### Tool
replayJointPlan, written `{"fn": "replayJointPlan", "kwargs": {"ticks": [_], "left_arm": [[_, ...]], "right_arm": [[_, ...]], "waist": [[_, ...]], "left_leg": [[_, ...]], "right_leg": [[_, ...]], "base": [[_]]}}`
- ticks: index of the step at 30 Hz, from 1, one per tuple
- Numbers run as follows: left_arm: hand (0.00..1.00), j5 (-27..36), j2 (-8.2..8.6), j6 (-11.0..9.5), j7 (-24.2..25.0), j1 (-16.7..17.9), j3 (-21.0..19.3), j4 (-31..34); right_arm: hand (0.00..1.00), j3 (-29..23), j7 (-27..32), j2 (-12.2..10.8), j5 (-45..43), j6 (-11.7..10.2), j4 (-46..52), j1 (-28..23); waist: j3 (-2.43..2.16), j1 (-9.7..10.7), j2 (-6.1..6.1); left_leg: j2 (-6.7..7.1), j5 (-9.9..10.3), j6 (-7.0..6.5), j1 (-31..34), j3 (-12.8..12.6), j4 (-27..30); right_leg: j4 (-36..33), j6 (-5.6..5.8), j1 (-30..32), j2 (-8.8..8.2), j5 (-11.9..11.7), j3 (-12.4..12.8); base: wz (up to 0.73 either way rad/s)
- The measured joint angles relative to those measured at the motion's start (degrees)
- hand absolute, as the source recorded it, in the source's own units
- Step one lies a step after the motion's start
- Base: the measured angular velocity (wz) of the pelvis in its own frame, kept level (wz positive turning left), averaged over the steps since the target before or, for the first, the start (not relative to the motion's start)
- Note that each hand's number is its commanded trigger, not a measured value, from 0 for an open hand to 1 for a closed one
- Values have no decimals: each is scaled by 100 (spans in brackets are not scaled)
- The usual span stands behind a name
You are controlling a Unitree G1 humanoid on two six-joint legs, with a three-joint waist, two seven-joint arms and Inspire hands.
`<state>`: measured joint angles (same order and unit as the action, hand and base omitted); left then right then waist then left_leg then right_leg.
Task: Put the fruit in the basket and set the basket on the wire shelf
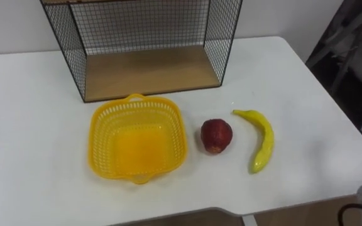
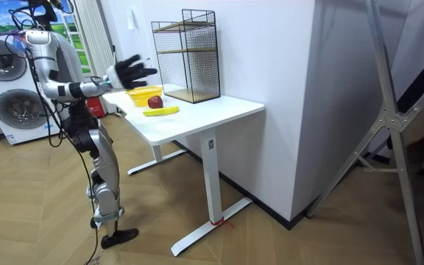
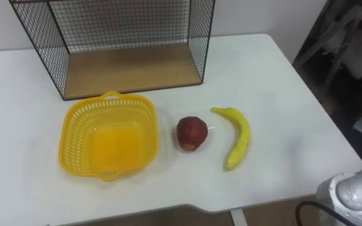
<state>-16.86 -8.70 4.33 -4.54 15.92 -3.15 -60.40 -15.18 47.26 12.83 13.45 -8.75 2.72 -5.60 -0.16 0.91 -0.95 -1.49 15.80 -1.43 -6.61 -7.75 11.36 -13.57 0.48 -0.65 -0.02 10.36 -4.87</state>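
A yellow plastic basket (image 1: 137,139) stands empty on the white table (image 1: 30,94), just in front of the wire shelf (image 1: 149,44) with its wooden floor. To the right of the basket lies a red apple (image 1: 216,135), and right of that a yellow banana (image 1: 261,139), both on the tabletop. In the room view I stand at the table's front side, and my right hand (image 2: 129,72) is raised above the table's near edge, open with fingers spread and holding nothing. Part of my right arm (image 3: 351,194) shows at the lower right corner.
The table's front edge (image 1: 231,210) runs close below the fruit. Dark equipment (image 1: 351,56) stands off the table's right side. In the room view, washing machines (image 2: 6,88) stand behind me and the shelf (image 2: 186,55) sits against a white wall.
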Motion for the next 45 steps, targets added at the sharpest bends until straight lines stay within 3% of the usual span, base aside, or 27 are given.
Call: {"fn": "replayJointPlan", "kwargs": {"ticks": [8, 11, 17, 29, 45], "left_arm": [[0, -27, -33, -88, 69, -39, 134, 20], [0, -21, -34, -86, 71, -32, 137, 21], [0, -27, -36, -84, 219, -46, 143, 20], [0, -25, -78, -58, 411, -18, 239, 15], [0, -23, -68, -40, 488, 63, 390, 14]], "right_arm": [[0, 1006, -1786, 105, 82, 37, -94, 74], [0, 1264, -2292, 104, 71, 177, -170, 94], [0, 1670, -3086, 107, -90, 251, -258, 97], [0, 1903, -3745, 101, -309, 342, -459, 110], [0, 2112, -4266, 101, -508, 464, -912, 107]], "waist": [[56, -138, 8], [58, -171, -14], [58, -322, -3], [50, -449, 18], [31, -441, 26]], "left_leg": [[-17, -1, 3, -31, 70, 30], [-15, -1, 3, -3, 132, 40], [-7, -1, 3, 6, 183, 40], [15, -3, -1, 10, 338, 120], [24, -1, 1, 11, 387, 184]], "right_leg": [[102, -10, -129, -5, -43, -102], [103, -10, -130, -12, -43, -143], [100, -10, -142, -22, -43, -198], [100, -2, -234, -65, -38, -344], [75, -5, -266, -75, -40, -380]], "base": [[6], [8], [4], [6], [1]]}}
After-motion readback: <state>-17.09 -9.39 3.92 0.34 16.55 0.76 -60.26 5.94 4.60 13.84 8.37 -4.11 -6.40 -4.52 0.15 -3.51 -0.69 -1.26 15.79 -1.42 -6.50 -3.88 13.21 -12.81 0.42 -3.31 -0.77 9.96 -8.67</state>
